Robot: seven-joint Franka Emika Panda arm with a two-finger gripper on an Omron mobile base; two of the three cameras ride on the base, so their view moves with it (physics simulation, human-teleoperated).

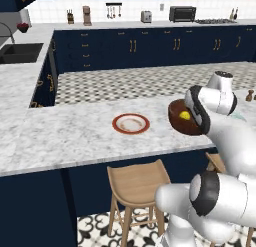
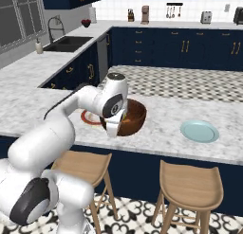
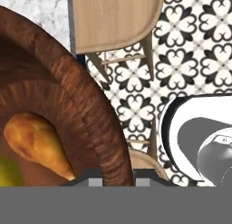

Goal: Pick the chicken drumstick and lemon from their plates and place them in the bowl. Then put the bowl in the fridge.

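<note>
While claw (image 3: 116,181) pinches its rim, dark wooden bowl (image 3: 68,105), drumstick (image 3: 36,143) inside

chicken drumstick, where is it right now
The chicken drumstick lies inside the wooden bowl, at the hand view's lower left, next to the lemon.

Marble counter (image 1: 60,136): two plates (image 2: 200,131)
</note>
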